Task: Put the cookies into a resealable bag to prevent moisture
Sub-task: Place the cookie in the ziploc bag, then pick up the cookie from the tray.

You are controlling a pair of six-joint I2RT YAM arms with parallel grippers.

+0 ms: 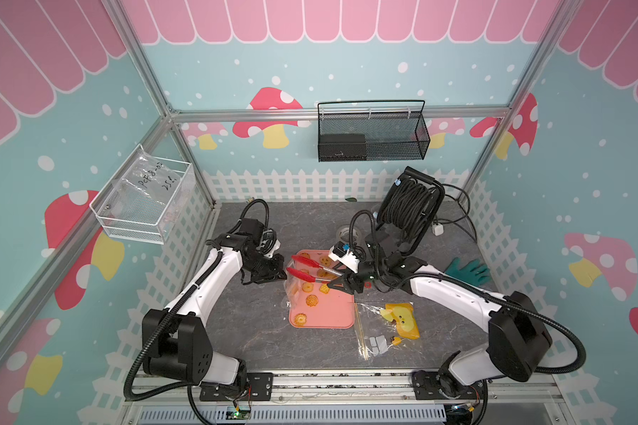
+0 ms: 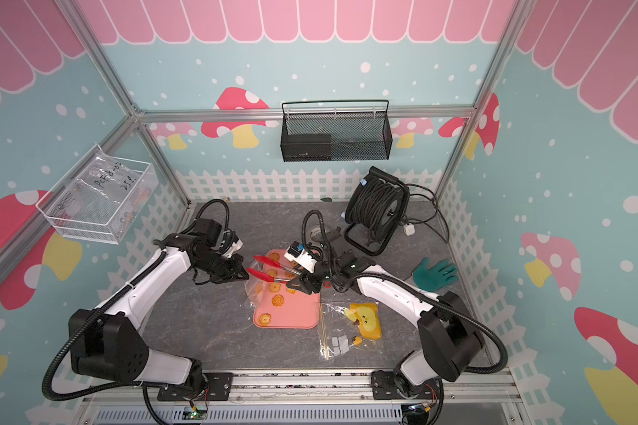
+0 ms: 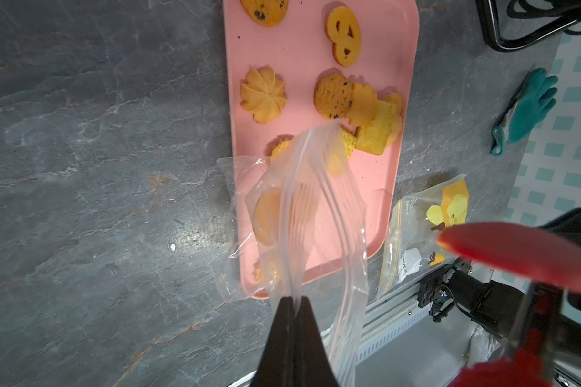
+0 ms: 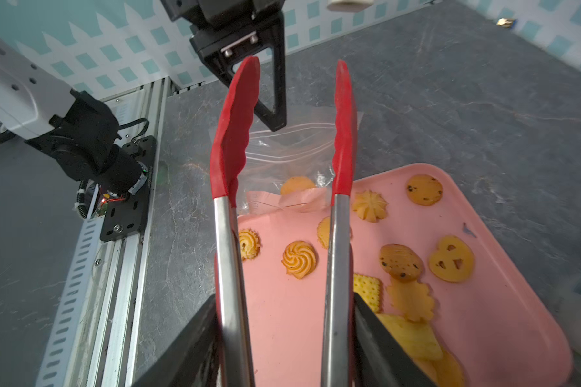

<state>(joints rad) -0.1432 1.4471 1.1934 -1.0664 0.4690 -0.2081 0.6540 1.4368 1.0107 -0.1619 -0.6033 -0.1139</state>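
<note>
Found golden-orange cookies (image 4: 299, 258) scattered on a pink plastic tray (image 3: 383, 67) on the grey desk (image 3: 81, 167), one inside the clear plastic resealable bag (image 3: 302, 207) at its edge. Noted left hand (image 3: 294, 301) pinched together on the bag's rim, right hand (image 4: 285, 305) clamped on red-tipped steel tongs (image 4: 235, 134), tips apart.

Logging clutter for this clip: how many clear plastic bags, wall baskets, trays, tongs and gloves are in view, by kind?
Clear plastic bags: 3 (resealable bag, duck-item bag, handwritten bag)
Wall baskets: 2 (white wire basket, black mesh basket)
Trays: 1 (pink tray)
Tongs: 1 (red-tipped tongs)
Gloves: 1 (green glove)
Total: 8
</note>
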